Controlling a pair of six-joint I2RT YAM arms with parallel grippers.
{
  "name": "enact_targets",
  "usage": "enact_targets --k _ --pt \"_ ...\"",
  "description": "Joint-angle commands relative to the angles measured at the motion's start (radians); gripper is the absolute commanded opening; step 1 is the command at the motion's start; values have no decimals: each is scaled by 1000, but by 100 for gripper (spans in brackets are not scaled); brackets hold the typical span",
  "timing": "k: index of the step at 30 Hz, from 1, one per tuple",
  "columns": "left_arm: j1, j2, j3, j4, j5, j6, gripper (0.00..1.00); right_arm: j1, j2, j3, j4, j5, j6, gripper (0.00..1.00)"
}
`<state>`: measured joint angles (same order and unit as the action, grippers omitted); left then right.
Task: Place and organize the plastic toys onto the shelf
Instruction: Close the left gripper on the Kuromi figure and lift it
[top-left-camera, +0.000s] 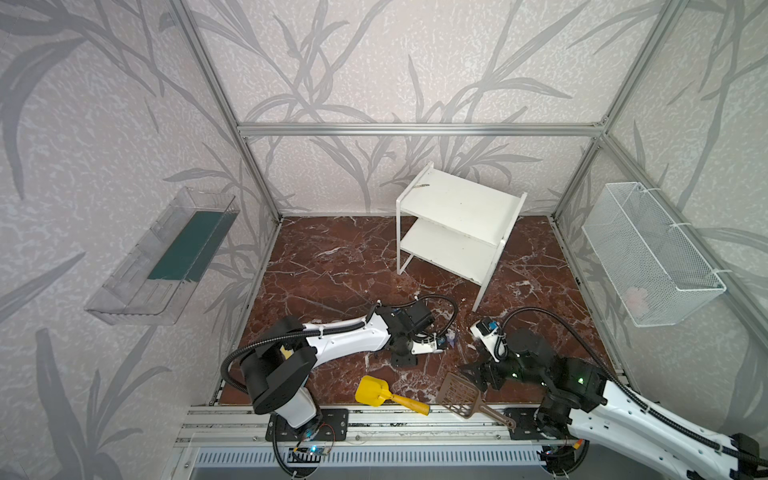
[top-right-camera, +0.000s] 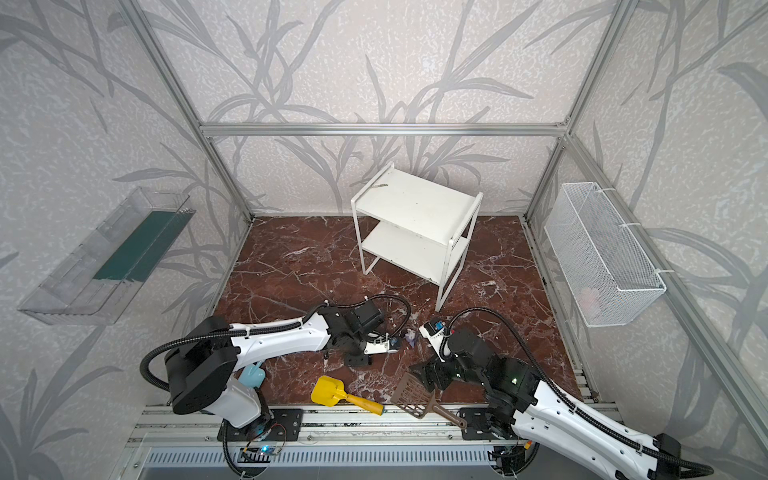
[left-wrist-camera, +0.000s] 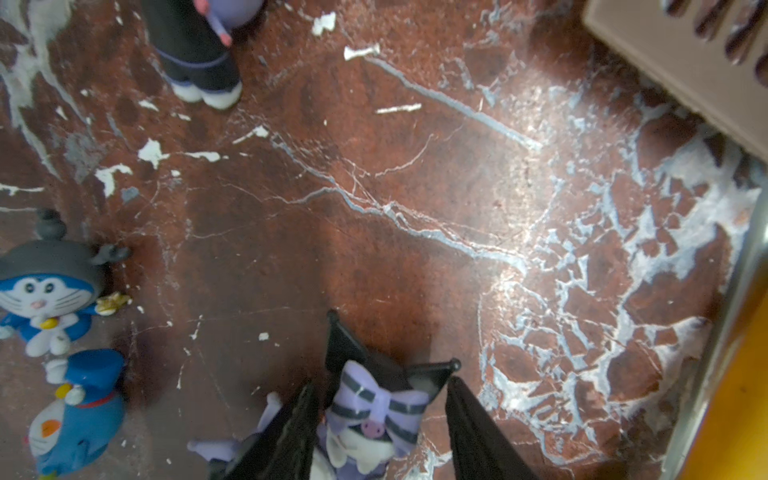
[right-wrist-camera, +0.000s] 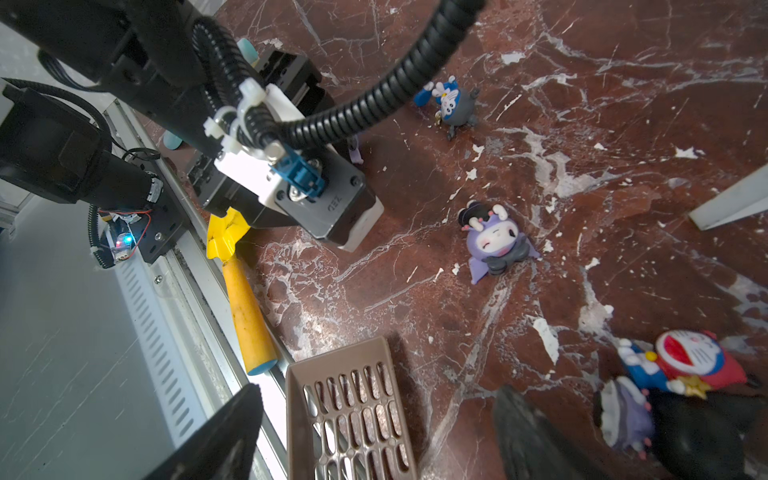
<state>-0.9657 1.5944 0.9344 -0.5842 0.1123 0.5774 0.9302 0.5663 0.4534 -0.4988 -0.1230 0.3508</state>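
Left pincer (left-wrist-camera: 380, 384): low over the near middle of the marble floor (left-wrist-camera: 415, 187). Its jaws sit either side of the striped-bow figurine (left-wrist-camera: 374, 419), a black-eared, purple-and-white toy. One finger (left-wrist-camera: 291, 432) overlaps the toy's body and the other stands just beside its head. Cannot tell whether they pinch it.

Right pincer (right-wrist-camera: 378, 390): near right of the floor, jaws spread wide and gripping nothing. The mouth of the brown slotted scoop (right-wrist-camera: 353, 415) lies beneath the gap.

Toys in view are on the floor, near side, between the two arms. Left wrist view: grey-hooded figurine (left-wrist-camera: 45, 286), with a blue figurine with an orange-and-white face (left-wrist-camera: 79, 407) just beside it. Right wrist view: purple figurine (right-wrist-camera: 494, 241) lying face up. It is well apart from the red-headed figurine (right-wrist-camera: 685, 357), which touches a black-and-purple figurine (right-wrist-camera: 627, 415).

Shelf (top-left-camera: 457, 208): white, two tiers, on the far side right of centre, turned at an angle. In both top views its near leg comes down just beyond the toys.

Yellow scoop (top-left-camera: 374, 390): orange handle, at the near edge, left of the brown one.

Writing: "ZED" on the back of the left wrist camera (right-wrist-camera: 332, 203), seen upside down from the right wrist.
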Motion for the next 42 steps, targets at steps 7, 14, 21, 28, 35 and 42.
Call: enact_targets --k 7,14,21,28,35,42 --pt "5 15 66 -73 25 36 36 5 -1 -10 11 2 -1 87" --pt "15 -69 81 -71 10 -1 32 5 2 -12 14 5 -3 87" --pt "51 -276 28 105 -8 -128 32 5 -3 -13 20 11 -6 87" --pt "97 -408 -32 338 1 -299 33 5 16 -1 26 14 -14 87" --pt "156 -469 -160 809 -1 -491 34 6 40 17 57 4 -26 87" --pt "229 -413 -197 1108 -14 -566 33 5 43 56 80 12 -50 89"
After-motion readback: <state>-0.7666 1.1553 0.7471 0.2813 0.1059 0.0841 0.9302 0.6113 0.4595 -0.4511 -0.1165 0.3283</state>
